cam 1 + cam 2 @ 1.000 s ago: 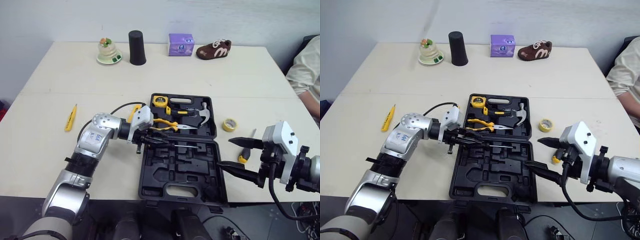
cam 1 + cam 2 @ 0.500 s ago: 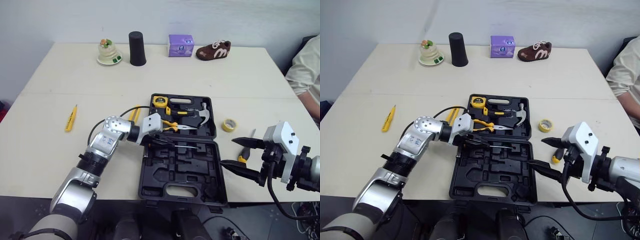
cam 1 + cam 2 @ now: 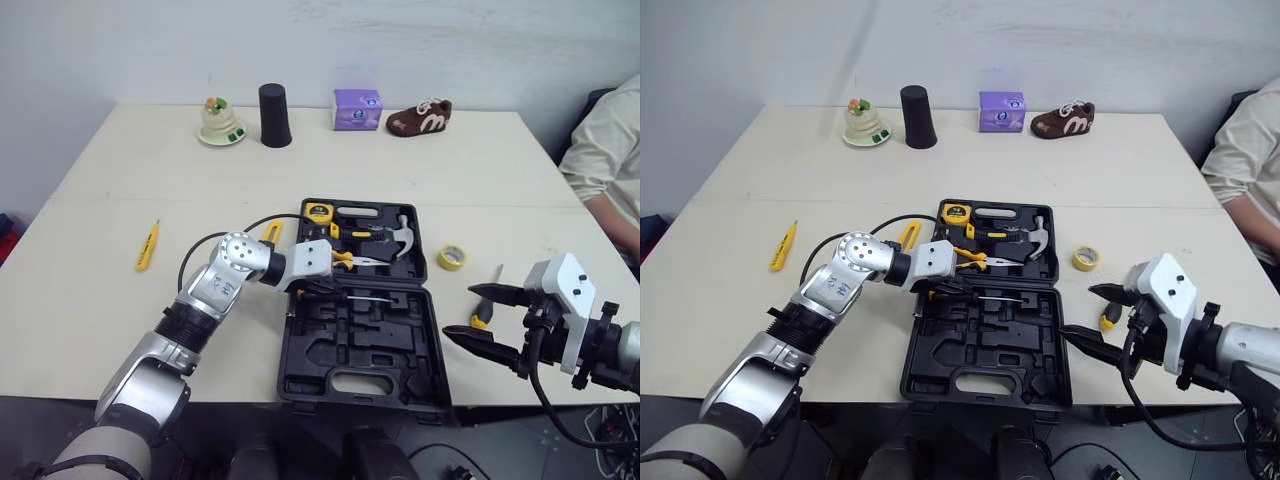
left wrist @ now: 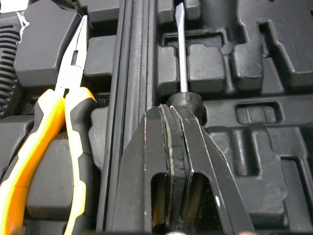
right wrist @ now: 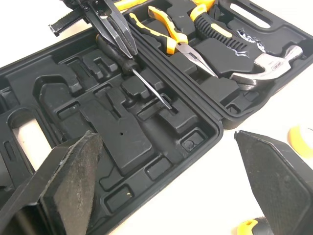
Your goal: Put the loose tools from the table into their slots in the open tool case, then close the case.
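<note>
Left wrist view: left end effector (image 4: 172,110) is shut empty over screwdriver (image 4: 181,54) handle.

Silver jointed arms (image 3: 215,290) carry white wrist blocks (image 3: 565,300), black cables (image 3: 250,220) and black pointed gripper fingers (image 3: 480,343).

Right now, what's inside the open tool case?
In the tool case, far half: tape measure, hammer, pliers. Near half: mostly bare slots, plus a screwdriver with the left gripper shut empty over its handle. The slot beneath the gripper is covered, so seating can't be judged.
</note>
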Robot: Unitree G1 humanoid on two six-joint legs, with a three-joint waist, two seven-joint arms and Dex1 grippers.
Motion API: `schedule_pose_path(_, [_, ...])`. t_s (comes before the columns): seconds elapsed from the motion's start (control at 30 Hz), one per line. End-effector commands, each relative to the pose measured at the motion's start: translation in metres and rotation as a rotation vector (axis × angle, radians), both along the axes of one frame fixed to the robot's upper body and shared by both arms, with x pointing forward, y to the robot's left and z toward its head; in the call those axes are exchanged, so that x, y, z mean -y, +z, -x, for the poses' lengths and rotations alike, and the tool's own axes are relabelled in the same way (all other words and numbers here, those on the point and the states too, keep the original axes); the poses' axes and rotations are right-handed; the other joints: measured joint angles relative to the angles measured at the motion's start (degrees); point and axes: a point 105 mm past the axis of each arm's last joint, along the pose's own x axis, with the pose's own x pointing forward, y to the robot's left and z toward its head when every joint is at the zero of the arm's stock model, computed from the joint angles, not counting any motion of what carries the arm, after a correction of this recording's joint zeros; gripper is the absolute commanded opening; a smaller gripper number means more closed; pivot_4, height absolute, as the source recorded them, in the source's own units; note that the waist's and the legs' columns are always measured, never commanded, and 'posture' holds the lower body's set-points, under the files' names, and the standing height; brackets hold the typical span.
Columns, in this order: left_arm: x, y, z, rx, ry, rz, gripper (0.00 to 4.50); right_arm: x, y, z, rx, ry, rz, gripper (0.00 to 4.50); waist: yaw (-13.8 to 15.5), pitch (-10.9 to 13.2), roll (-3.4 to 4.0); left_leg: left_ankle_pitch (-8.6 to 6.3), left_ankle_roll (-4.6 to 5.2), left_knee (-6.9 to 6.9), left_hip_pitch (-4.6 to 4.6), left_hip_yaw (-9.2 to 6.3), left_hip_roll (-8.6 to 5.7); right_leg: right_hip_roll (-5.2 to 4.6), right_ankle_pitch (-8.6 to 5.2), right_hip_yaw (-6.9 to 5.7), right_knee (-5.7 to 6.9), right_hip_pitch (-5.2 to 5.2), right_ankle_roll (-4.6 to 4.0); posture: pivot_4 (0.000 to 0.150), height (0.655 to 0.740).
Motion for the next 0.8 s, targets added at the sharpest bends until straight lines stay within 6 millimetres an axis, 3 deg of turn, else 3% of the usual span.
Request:
schedule_pose_path(0.03, [-0.004, -0.027, 0.008, -0.138, 0.055, 0.002, 0.06, 0.003, 0.006, 0.000, 0.021, -0.002, 0.016, 4.50, 0.0, 0.0, 0.02, 0.00, 0.00, 0.00, -0.01, 0.00, 0.00, 0.00, 0.00, 0.00, 0.00, -0.02, 0.00, 0.150, 0.7304])
schedule_pose_path(0.2, [-0.001, 0.011, 0.005, -0.156, 0.033, 0.202, 0.06, -0.001, 0.007, -0.004, 0.018, 0.025, 0.012, 4.50, -0.1, 0.1, 0.03, 0.00, 0.00, 0.00, -0.14, 0.02, 0.02, -0.01, 0.00, 0.00, -0.02, -0.15, 0.00, 0.150, 0.7304])
schedule_pose_path(0.3, [-0.003, 0.021, 0.013, -0.176, -0.032, 0.229, 0.06, -0.005, 0.006, -0.004, 0.015, 0.044, 0.007, 4.50, -0.1, 0.3, 0.04, 0.01, -0.01, 0.00, -0.21, 0.01, 0.02, 0.00, 0.00, -0.01, -0.02, -0.21, 0.00, 0.150, 0.7304])
schedule_pose_path(0.57, [0.000, 0.008, 0.015, -0.186, -0.027, 0.150, 0.06, -0.007, 0.004, -0.005, 0.011, 0.043, 0.005, 4.50, 0.0, 0.4, 0.05, -0.02, -0.08, 0.00, -0.29, 0.05, -0.01, -0.03, 0.00, 0.00, -0.18, -0.23, 0.03, 0.150, 0.7304])
schedule_pose_path(0.67, [-0.003, -0.011, 0.007, -0.170, 0.033, 0.057, 0.06, -0.005, 0.003, -0.004, 0.008, 0.033, 0.010, 4.50, 0.1, 0.4, 0.05, -0.05, -0.03, 0.00, -0.29, 0.05, -0.01, -0.04, 0.00, 0.00, -0.21, -0.21, 0.03, 0.150, 0.7304])
schedule_pose_path(0.8, [-0.003, -0.010, 0.004, -0.164, 0.033, 0.062, 0.06, -0.005, 0.003, -0.002, 0.009, 0.027, 0.011, 4.50, 0.0, 0.4, 0.05, -0.08, 0.02, 0.00, -0.23, 0.03, -0.01, -0.08, 0.04, 0.01, -0.22, -0.15, 0.07, 0.150, 0.7304])
